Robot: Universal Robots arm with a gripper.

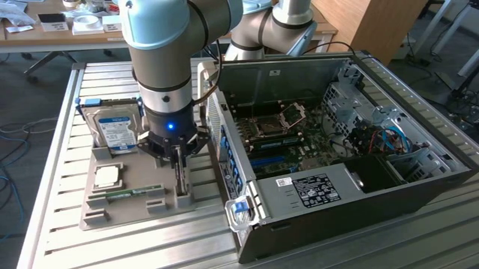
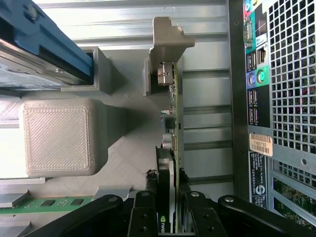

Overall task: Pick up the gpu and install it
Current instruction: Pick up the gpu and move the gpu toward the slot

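Note:
The gpu (image 1: 180, 178) is a thin dark card standing on edge in a slot of the grey fixture tray (image 1: 127, 216), just beside the open computer case (image 1: 351, 185). My gripper (image 1: 176, 158) is straight above it, lowered onto its near end. In the wrist view the gpu (image 2: 174, 123) runs away from me to its pale metal bracket (image 2: 165, 74). The black fingers (image 2: 143, 217) of my gripper (image 2: 169, 219) sit against both faces of the card, shut on it. The card still rests in its slot.
On the same tray stand a silver hard drive with a blue-white label (image 1: 116, 130), a CPU (image 1: 107, 176) and a green RAM stick (image 1: 123, 194). The case's rear panel with ports (image 2: 256, 79) is close beside the card. The motherboard (image 1: 288, 143) lies exposed inside the case.

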